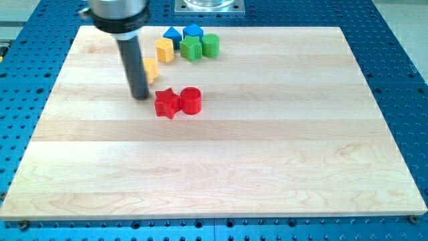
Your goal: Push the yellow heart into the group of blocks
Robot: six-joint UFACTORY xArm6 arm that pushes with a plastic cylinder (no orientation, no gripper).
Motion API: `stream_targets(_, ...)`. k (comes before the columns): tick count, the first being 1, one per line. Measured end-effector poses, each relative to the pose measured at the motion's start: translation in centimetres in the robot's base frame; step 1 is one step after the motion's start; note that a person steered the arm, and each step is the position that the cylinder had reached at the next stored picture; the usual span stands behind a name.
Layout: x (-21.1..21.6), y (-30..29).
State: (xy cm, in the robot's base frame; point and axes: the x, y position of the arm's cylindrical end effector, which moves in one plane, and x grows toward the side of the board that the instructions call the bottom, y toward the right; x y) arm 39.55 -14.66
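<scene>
My tip (140,96) has no gripper, just a bare dark rod, just short of the small yellow wooden heart block (151,69) at its 7 o'clock. Heart sits on light wooden surface (267,147), mostly hidden; orientation unclear. Likely light, rigid, slides easily. Push toward 1 o'clock at yellow block (164,49) in the group.

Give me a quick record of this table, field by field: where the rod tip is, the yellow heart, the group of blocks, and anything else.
tip: my tip is at the view's left of the red star, just below the yellow heart
yellow heart: partly hidden behind the rod, apart from the group
group: yellow block, blue triangle, blue block, green star, green cylinder, near the view's top
other blocks: red star touching red cylinder
surface: wooden board
</scene>
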Motion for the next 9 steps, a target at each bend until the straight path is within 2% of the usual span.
stream_targets(2, -4.8, 6.5)
stream_targets(3, -3.7, 4.4)
stream_targets(4, -2.7, -0.4)
stream_targets(6, -8.1, 6.9)
stream_targets(7, -7.4, 5.4)
stream_targets(9, -5.5, -6.7)
